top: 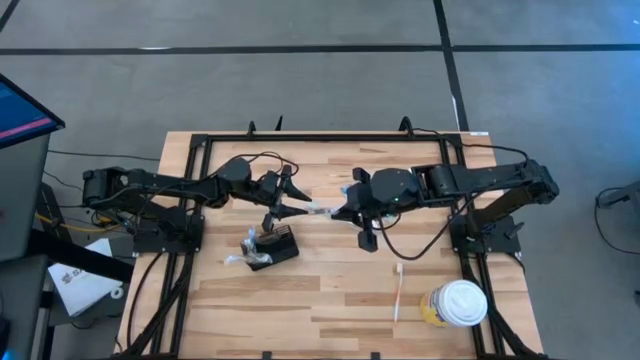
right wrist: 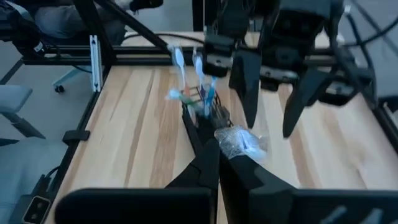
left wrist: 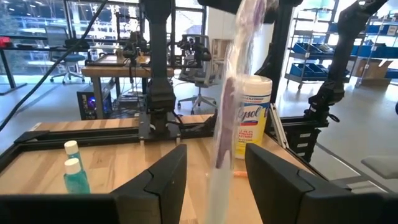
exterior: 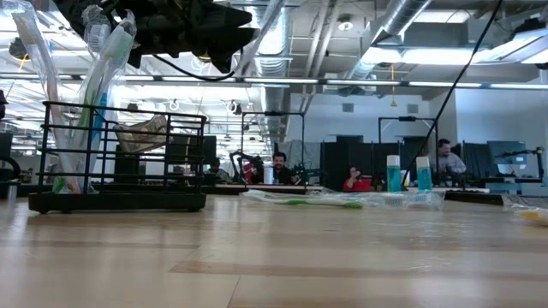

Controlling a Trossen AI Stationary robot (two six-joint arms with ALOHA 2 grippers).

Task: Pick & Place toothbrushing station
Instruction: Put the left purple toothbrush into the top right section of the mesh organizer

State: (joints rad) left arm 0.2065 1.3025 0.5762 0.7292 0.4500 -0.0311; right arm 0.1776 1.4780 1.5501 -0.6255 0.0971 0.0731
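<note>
The toothbrushing station, a small black wire holder (top: pixel 275 247) (exterior: pixel 120 162) (right wrist: pixel 211 112), stands on its base left of the table's middle, with several toothbrushes upright in it. Above and just beyond it, a toothbrush in a clear wrapper (top: pixel 316 210) (left wrist: pixel 231 93) spans the gap between my two grippers. My right gripper (top: pixel 335 213) (right wrist: pixel 214 140) is shut on one end of it. My left gripper (top: pixel 293 207) (left wrist: pixel 214 168) is open, and the wrapper's other end runs between its fingers; I cannot tell whether it touches them. My right gripper pinches the crumpled end of the toothbrush's clear wrapper (right wrist: pixel 241 142) between its two shut fingers. It comes from the table's right side, slanting down. The wrapped toothbrush is lifted clear of the table and reaches toward my left gripper.
A loose toothbrush (top: pixel 398 290) lies on the table near the front right, beside a white-lidded yellow Lysol canister. Another wrapped toothbrush (exterior: pixel 342 201) shows in the low view. Two teal bottles (left wrist: pixel 74 174) stand farther off.
</note>
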